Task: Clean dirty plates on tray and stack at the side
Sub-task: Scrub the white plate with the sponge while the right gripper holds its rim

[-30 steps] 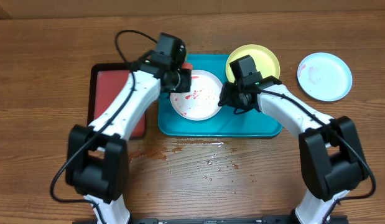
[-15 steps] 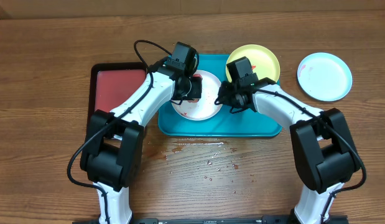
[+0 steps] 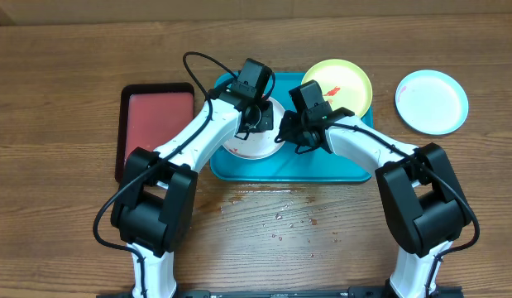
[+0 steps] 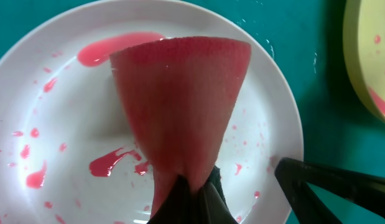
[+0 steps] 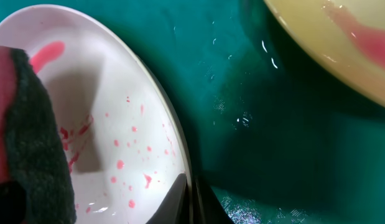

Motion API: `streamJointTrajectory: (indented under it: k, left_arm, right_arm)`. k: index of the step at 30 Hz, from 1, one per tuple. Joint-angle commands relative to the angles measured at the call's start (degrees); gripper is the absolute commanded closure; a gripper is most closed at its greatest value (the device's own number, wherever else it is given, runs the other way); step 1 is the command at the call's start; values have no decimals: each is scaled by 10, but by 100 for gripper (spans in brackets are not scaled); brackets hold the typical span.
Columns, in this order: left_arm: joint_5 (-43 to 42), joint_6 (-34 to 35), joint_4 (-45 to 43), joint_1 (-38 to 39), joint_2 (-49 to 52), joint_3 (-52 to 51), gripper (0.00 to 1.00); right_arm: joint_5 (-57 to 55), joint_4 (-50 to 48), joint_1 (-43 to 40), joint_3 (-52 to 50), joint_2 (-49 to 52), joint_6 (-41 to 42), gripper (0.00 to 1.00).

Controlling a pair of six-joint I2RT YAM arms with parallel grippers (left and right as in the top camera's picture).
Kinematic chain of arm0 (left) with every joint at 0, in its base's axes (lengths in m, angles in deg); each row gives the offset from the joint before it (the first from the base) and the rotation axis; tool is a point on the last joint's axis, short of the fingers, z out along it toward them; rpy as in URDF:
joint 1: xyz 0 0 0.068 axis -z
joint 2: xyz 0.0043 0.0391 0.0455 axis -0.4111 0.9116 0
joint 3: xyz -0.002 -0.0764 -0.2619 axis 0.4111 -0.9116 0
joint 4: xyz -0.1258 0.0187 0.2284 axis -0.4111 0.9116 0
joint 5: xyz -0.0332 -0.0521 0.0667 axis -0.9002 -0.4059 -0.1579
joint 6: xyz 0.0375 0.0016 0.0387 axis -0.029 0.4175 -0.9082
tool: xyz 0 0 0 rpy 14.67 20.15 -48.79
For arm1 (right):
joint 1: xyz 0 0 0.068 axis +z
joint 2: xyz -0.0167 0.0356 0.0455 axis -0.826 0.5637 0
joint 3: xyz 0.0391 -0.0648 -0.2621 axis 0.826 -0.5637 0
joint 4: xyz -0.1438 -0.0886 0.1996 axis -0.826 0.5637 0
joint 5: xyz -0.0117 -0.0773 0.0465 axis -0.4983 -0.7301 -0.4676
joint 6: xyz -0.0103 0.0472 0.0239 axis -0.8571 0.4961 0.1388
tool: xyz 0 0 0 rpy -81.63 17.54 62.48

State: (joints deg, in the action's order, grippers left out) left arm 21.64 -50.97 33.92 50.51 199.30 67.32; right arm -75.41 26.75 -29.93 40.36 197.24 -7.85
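The white plate point(image 3: 246, 147) with red sauce spatter lies on the teal tray point(image 3: 338, 170); it fills the left wrist view point(image 4: 49, 93) and shows in the right wrist view point(image 5: 124, 112). My left gripper point(image 3: 257, 118) is shut on a red sponge point(image 4: 180, 99) held above the plate. My right gripper point(image 3: 287, 131) is shut on the plate's right rim point(image 5: 186, 186). The yellow-green plate point(image 3: 338, 83), with a red smear, sits at the tray's back right. The light blue plate point(image 3: 432, 101) lies on the table to the right.
A smaller black-rimmed red tray point(image 3: 156, 124) lies left of the teal tray. Water drops and red sauce spots point(image 3: 264, 199) wet the wooden table in front of the tray.
My left gripper has lowered the sponge toward the white plate. My right gripper has moved left to the plate's rim and shut on it.
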Motion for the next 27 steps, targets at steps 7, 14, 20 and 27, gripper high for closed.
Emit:
streamJointTrajectory:
  k: [7, 14, 20, 27]
  left_arm:
    - [-1, 24, -6, 2, 42, 5, 96]
    - [-37, 19, -14, 6, 73, 5, 96]
    - [87, 33, 62, 2, 78, 6, 96]
    - [156, 33, 161, -33, 77, 30, 96]
  right_arm:
    - [-6, -4, 2, -2, 11, 27, 96]
    - [-5, -2, 2, -2, 11, 27, 96]
    - [-6, 5, 2, -2, 11, 27, 96]
    - [-6, 9, 2, -2, 11, 27, 96]
